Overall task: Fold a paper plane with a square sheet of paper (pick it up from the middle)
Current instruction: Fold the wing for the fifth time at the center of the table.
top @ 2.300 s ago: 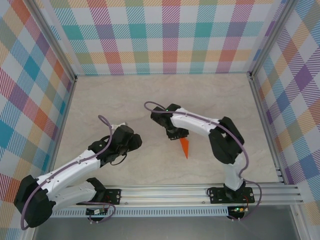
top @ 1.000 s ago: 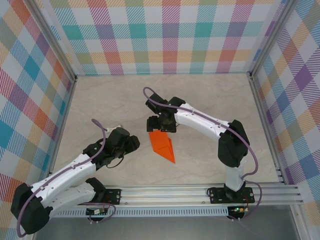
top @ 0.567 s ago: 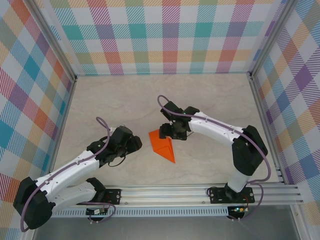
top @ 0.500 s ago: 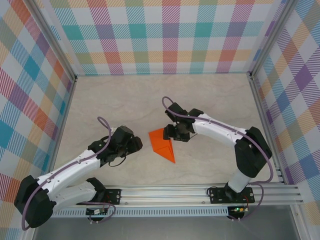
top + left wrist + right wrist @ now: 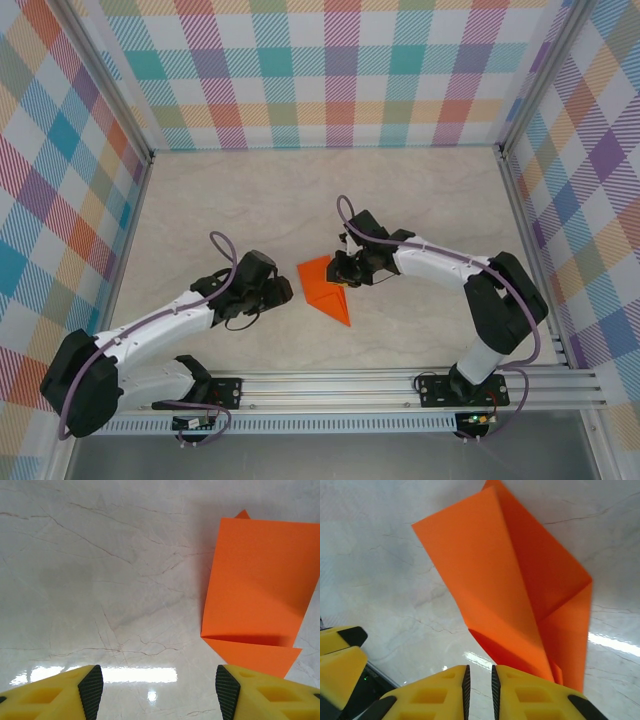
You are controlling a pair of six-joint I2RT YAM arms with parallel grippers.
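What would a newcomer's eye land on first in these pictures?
The bright orange paper, folded into a pointed shape, lies in the middle of the pale marble table. The left gripper and right gripper flank it, left jaws wide apart and right jaws nearly together. Pastel plaid walls ring the scene.

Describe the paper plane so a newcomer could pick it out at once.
On the pale marble-look table, look near the middle, between the left gripper and right gripper. The paper plane lies there: a folded sheet tapering to a point toward the near rail. It is the only bright orange thing in sight.
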